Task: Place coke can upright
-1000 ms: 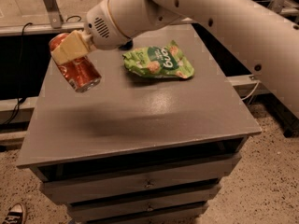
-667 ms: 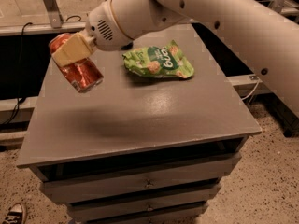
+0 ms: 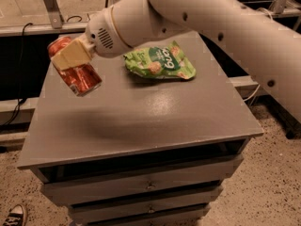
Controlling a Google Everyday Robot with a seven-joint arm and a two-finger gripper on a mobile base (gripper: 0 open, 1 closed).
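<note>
The can (image 3: pixel 83 78) hangs tilted above the left side of the table (image 3: pixel 150 126), pinched in the gripper (image 3: pixel 70 58), so it's lifted but not yet stood up; righting, lowering and letting go remain, well left of the bag (image 3: pixel 160 62).

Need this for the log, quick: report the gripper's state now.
Gripper: shut on the coke can, holding it tilted at the left side of the table.
</note>
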